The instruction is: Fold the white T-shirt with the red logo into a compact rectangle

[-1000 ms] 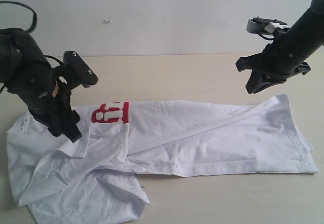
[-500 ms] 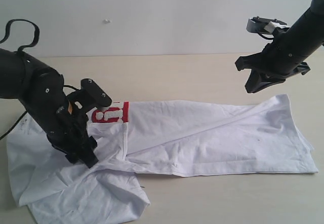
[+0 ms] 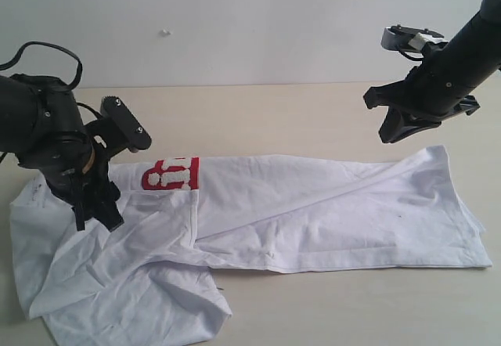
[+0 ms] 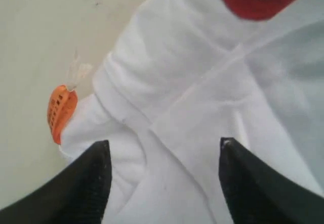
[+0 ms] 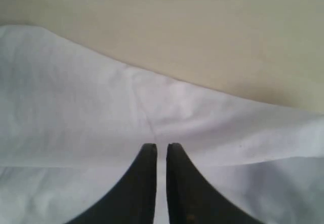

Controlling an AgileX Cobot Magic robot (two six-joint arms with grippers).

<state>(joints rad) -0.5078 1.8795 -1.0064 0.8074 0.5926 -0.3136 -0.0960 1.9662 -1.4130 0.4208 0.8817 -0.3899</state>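
I find the left gripper (image 3: 95,218) pointed steeply downward at the left of the exterior view. The left arm (image 3: 39,131) is bunched low and close behind it. The left wrist view confirms its jaws stand well apart, with nothing pinched between the ribbed left fingers (image 4: 88,183). The right gripper (image 3: 391,135) hangs raised at the far right, angled down off the right arm (image 3: 462,56). The right fingers (image 5: 142,183) are drawn together to a hairline gap and grip nothing.

Pale beige table (image 3: 313,111), matte, smooth. Plain off-white wall (image 3: 258,25) behind it, bare except one small light speck (image 3: 164,32). Lighting even, shadows soft.
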